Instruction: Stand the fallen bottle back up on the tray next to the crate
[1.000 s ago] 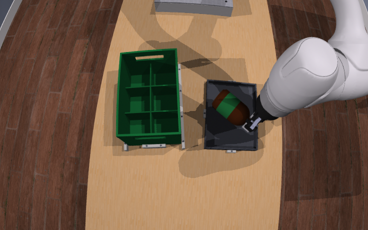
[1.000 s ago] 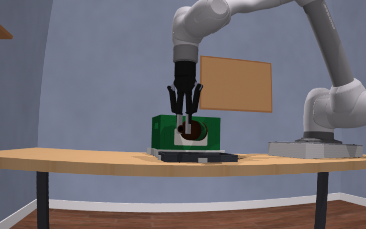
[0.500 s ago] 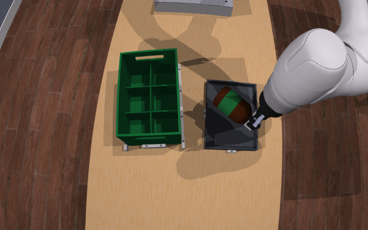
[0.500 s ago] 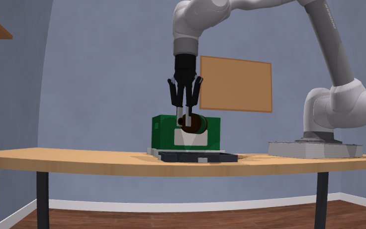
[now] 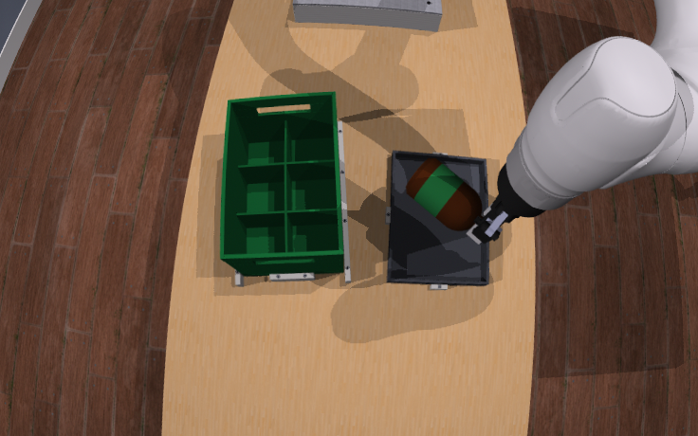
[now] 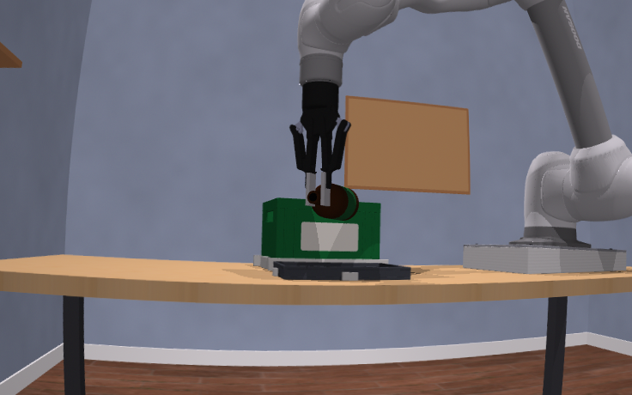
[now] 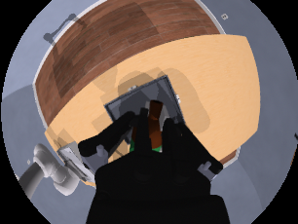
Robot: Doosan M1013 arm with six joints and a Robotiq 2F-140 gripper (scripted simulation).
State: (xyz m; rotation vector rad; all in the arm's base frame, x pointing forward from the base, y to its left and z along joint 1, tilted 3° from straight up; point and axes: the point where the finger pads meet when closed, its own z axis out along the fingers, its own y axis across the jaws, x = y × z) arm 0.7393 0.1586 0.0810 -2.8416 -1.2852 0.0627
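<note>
A brown bottle [image 5: 441, 193] [image 6: 337, 201] [image 7: 154, 125] with a green label hangs on its side in the air, well above the dark tray [image 5: 422, 260] [image 6: 309, 270] [image 7: 124, 102]. My gripper [image 5: 483, 227] [image 6: 317, 198] points straight down and is shut on the bottle's neck. In the top view the bottle's body reaches toward the tray's far left corner, with the neck over the tray's right rim. In the wrist view the neck shows between my dark fingers, with the tray far below.
A green crate [image 5: 282, 184] [image 6: 279, 230] with several empty compartments stands left of the tray on the wooden table [image 5: 341, 368] [image 6: 112, 279]. The arm's grey base plate [image 5: 365, 13] [image 6: 544, 258] sits at the table's far end.
</note>
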